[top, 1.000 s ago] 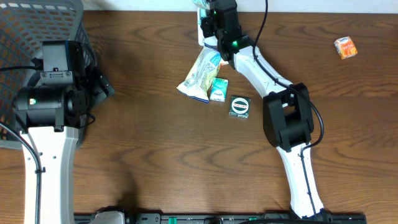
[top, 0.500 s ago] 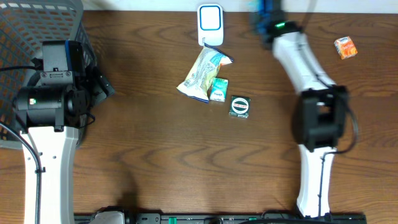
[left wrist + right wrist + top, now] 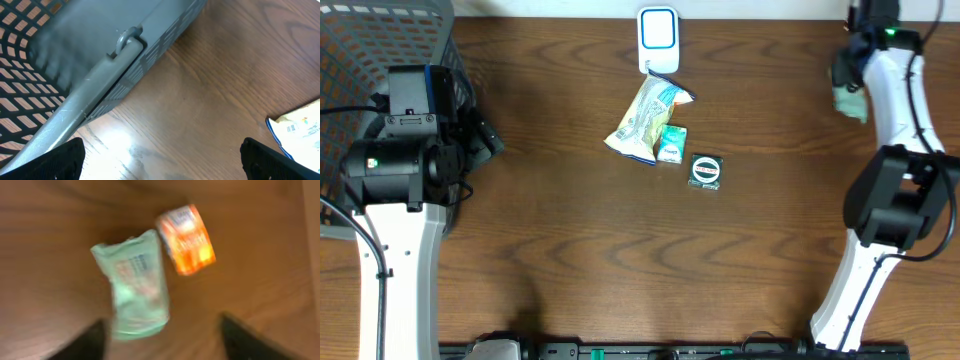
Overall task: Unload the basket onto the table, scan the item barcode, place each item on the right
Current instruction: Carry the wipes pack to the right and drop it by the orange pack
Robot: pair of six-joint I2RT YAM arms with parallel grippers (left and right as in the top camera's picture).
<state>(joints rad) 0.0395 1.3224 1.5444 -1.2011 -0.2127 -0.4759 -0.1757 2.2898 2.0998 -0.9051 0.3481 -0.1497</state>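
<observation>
With right hand (image 3: 165,337) spread wide and empty over green packet (image 3: 137,290), loose just beside orange packet (image 3: 186,239) at far right of worktop (image 3: 50,230), lift straight clear before swinging toward scanner (image 3: 658,30); left hand (image 3: 172,160) wide, idle by basket (image 3: 75,50).

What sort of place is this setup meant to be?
Probably a mock shop checkout on a wooden table: a grey shopping basket stands at one side, a white scanner at the far edge, and small packaged goods lie in the middle.
</observation>
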